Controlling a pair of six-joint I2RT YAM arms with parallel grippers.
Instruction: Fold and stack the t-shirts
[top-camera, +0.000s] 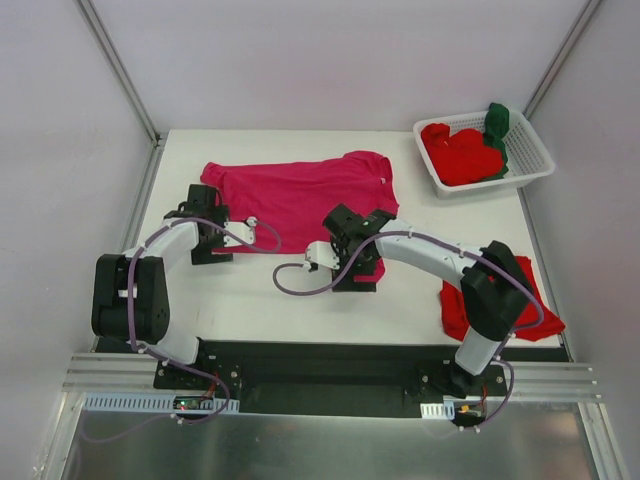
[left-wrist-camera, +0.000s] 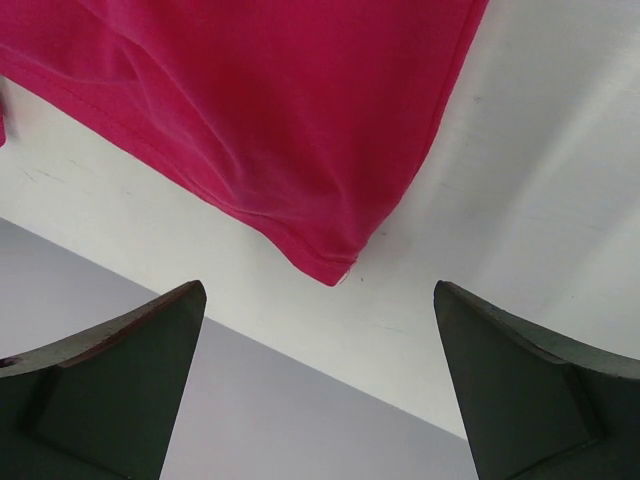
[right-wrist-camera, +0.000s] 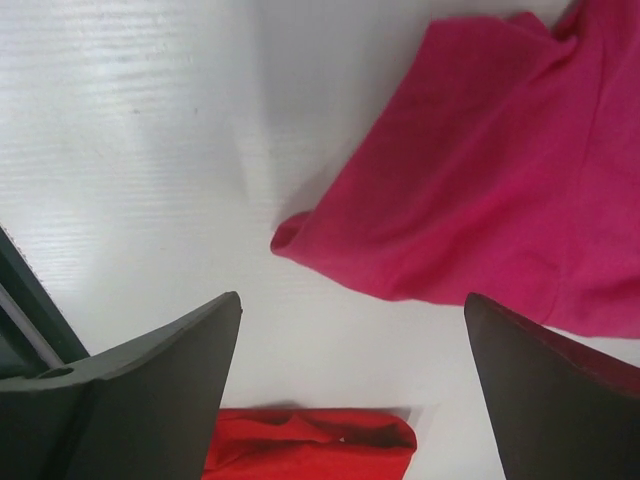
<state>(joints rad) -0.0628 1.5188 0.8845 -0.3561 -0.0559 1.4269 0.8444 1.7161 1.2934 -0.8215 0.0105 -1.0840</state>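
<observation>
A magenta-pink t-shirt (top-camera: 295, 190) lies spread across the middle of the white table (top-camera: 260, 300). My left gripper (top-camera: 203, 210) hovers at its lower left corner, open and empty. In the left wrist view the hemmed corner of the magenta t-shirt (left-wrist-camera: 300, 130) lies just ahead of the left gripper (left-wrist-camera: 318, 290). My right gripper (top-camera: 355, 225) is over the shirt's lower right part, open and empty. In the right wrist view the right gripper (right-wrist-camera: 352, 297) hangs above bare table, with a magenta sleeve (right-wrist-camera: 480, 200) ahead and a red t-shirt (right-wrist-camera: 310, 445) behind it.
A red t-shirt (top-camera: 535, 295) lies at the table's near right edge, partly under the right arm. A white slotted basket (top-camera: 545, 160) at the far right corner holds red t-shirts (top-camera: 460, 155) and a dark green one (top-camera: 497, 125). Walls stand close on both sides.
</observation>
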